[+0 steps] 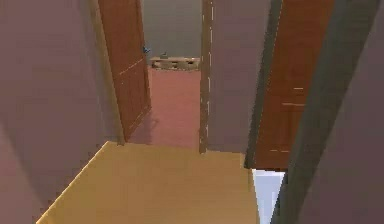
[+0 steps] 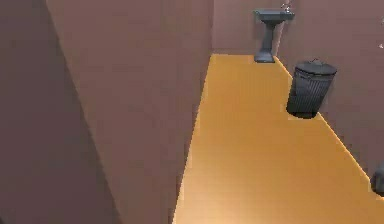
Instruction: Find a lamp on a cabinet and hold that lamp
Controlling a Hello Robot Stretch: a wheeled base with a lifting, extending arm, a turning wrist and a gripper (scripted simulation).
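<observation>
While the forward view looks along a tan-orange wooden floor [image 1: 150, 185], a wood-framed doorway [image 1: 204, 75] stands straight ahead between mauve walls [image 1: 45, 90]. One reddish-brown panelled door [image 1: 125, 60] is swung open at the doorway's left side. Past the threshold the floor turns to a reddish-pink surface [image 1: 175, 105]. At its far end sits a low pale thing with dark patches [image 1: 175, 63], too small to identify. A second reddish-brown panelled door [image 1: 295, 80] stands at the forward view's right, with a strip of pale floor [image 1: 265, 195] below it.

Arm side view: a plain mauve wall [image 2: 100, 100] takes the left half, and the same orange floor [image 2: 260, 140] runs up the middle. A dark grey ribbed trash can with a lid [image 2: 310, 88] stands on the floor close to the right-hand wall. A grey pedestal sink [image 2: 268, 30] stands at the far end against the back wall, well apart from the can. A dark rounded object [image 2: 378, 180] is cut off by the right edge, so I can't say what it is.

Tool state: can't tell, neither opening nor load. Lamp location: can't tell; same goes for the cabinet.
</observation>
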